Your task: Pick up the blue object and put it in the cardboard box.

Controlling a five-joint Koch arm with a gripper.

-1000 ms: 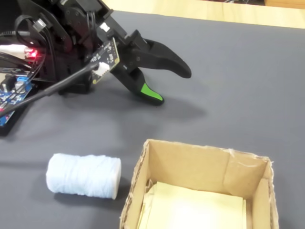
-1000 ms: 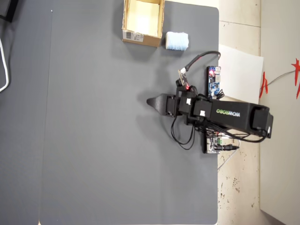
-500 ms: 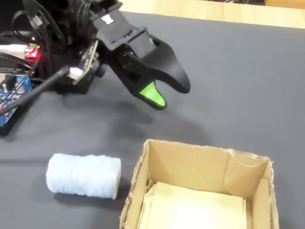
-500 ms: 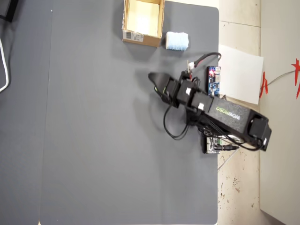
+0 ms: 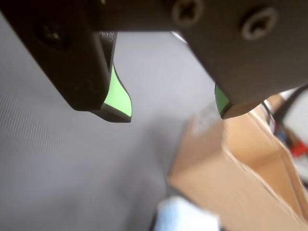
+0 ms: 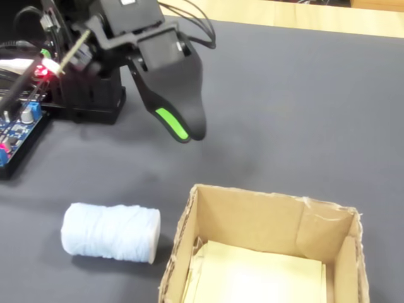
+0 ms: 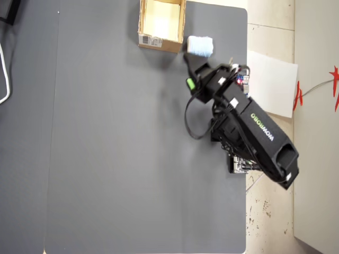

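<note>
While the gripper [image 5: 175,113] hangs with jaws apart above the dark grey table [image 7: 116,159], the blue object [image 6: 111,232] lies just beside the cardboard box [image 6: 252,218].

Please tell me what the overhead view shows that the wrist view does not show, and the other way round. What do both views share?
Only the overhead view shows the whole black arm with green lettering, the white printed label on the box's outer side, and the white paper sheet beside the table.

Only the wrist view shows, up close, the open gripper with a clear gap between its two green-padded fingertips.

Both show the dark grey table surface, the small tan cardboard box and the pale light-blue fuzzy lump lying beside it, outside; in the wrist view the lump is blurred at the bottom edge.
</note>
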